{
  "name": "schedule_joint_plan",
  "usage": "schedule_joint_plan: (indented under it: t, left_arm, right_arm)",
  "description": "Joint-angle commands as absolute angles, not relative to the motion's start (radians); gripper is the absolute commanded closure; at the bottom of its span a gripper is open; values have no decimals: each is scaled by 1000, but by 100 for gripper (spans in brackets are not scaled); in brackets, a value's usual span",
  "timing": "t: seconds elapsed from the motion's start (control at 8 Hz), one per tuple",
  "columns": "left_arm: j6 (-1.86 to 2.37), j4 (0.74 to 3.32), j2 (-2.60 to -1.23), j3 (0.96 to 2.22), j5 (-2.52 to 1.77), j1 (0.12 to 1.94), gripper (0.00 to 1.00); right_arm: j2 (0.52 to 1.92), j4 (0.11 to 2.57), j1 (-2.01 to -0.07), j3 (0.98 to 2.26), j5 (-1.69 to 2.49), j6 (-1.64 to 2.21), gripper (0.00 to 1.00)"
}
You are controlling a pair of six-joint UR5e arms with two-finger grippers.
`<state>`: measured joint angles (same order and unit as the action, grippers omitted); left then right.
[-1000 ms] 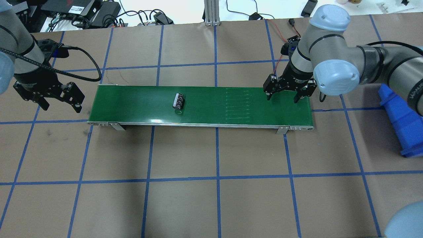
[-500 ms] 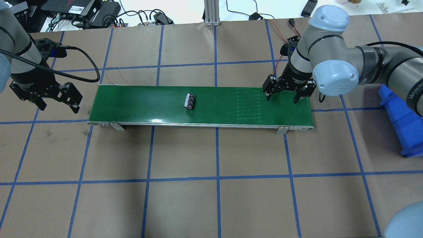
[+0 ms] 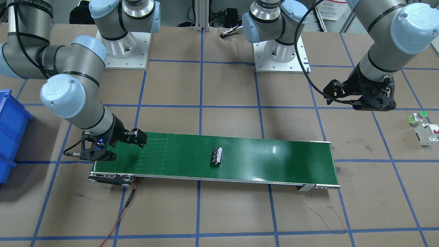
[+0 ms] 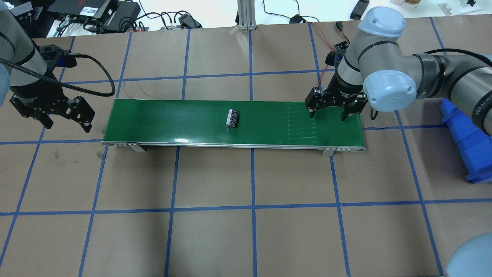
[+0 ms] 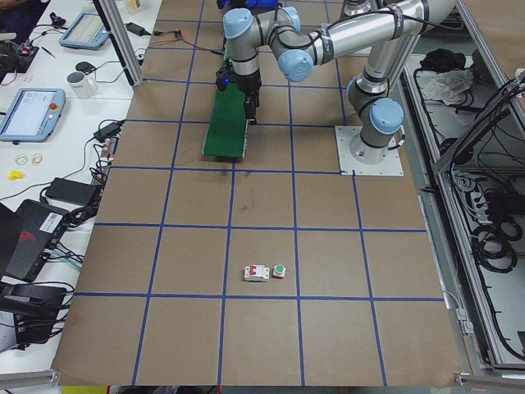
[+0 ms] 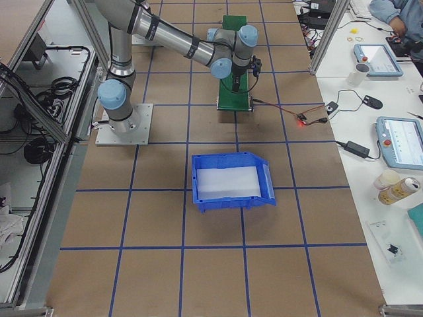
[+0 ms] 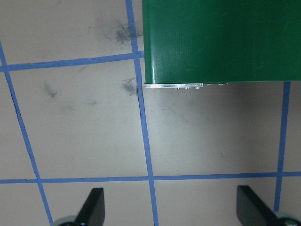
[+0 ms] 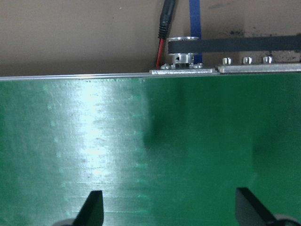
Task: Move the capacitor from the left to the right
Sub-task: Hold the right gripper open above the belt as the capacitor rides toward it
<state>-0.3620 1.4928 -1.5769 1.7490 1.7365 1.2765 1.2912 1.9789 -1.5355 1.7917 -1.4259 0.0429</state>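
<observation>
The capacitor [image 4: 232, 118], a stubby black cylinder with whitish markings, lies on its side near the middle of the green conveyor belt [image 4: 173, 123]; it also shows in the front view [image 3: 217, 155]. My right gripper [image 4: 329, 114] is open and empty, hanging just above the belt's right end, well right of the capacitor. My left gripper [image 4: 63, 124] is open and empty over the table, off the belt's left end. Both wrist views show spread fingertips [image 7: 92, 207] [image 8: 92, 207] with nothing between them.
A blue bin [image 4: 467, 142] stands on the table right of the belt. A white breaker [image 3: 427, 134] and a green-capped button [image 3: 419, 117] lie far off on my left side. A red-black cable [image 3: 120, 212] runs from the belt's right end.
The capacitor has travelled rightward along the belt, from left of centre to about the middle. My left gripper has drawn slightly further left. My right gripper has stayed in place.
</observation>
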Motion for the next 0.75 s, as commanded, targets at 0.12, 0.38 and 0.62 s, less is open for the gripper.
schedule_joint_plan:
  t: [0.12,0.38,0.62]
  left_arm:
    - [-364,1508,-1562,1749,1735,1276,0]
    - [-365,1509,-1560,1752,1736,1275,0]
    - [-365,1511,-1559,1758,1738,1275,0]
  right_arm:
    - [1289,1980,-1536,1792,-1425,43,0]
    - [1289,1980,-1536,1792,-1425,49,0]
    - [1289,1983,-1536,1792,-1424,49,0]
